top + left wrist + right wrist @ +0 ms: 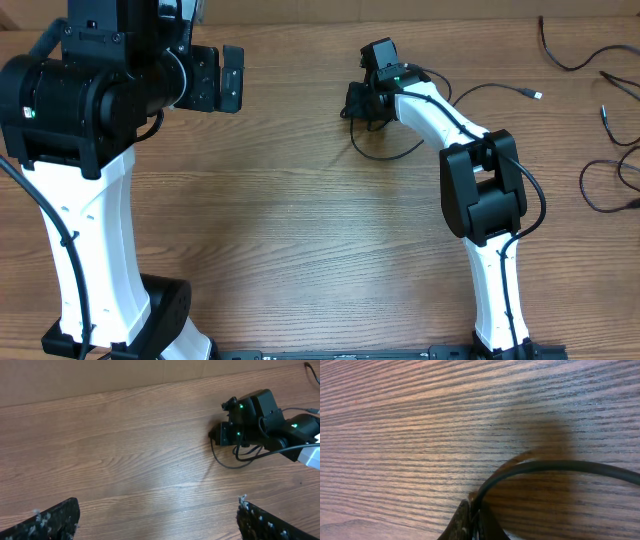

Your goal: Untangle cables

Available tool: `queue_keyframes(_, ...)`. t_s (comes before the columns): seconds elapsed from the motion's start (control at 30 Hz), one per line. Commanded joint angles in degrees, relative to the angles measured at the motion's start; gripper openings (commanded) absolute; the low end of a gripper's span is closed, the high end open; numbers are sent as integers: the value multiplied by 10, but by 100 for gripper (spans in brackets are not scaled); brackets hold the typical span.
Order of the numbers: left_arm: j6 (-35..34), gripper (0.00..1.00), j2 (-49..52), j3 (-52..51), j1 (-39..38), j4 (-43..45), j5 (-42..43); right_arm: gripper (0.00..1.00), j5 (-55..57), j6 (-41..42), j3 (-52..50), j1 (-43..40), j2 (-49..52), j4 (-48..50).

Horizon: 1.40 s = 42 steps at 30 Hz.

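Note:
One thin black cable (385, 157) loops on the wood under my right arm, and its plug end (537, 95) trails off to the right. My right gripper (352, 108) is low at the table's back middle, shut on this cable. In the right wrist view the fingertips (462, 520) pinch the cable (560, 466), which arcs away to the right. The left wrist view shows the same cable loop (235, 465) below the right gripper (217, 435). My left gripper (220, 78) hangs open at the back left, its fingers (55, 520) wide apart over bare wood.
Several more loose black cables lie at the table's right edge: one at the back (575, 60), one lower down (600, 190). A cardboard wall (100, 375) runs along the far edge. The right arm's white link (440, 115) crosses above the held cable.

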Motion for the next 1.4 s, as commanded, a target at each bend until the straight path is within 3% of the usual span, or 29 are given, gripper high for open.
queue_keyframes(0.0,11,100,-5,1,-4,1,4,4,13,-4,-52,11,67,-47)
queue_keyframes(0.9,11,100,-5,1,-4,1,4,4,54,-87,-7,7,-362,-139)
queue_keyframes(1.2,11,100,-5,1,-4,1,4,4,61,-101,120,-71,-418,-242)
queue_keyframes(1.37,11,100,-5,1,-4,2,18,4,62,-102,124,-82,-418,-268)
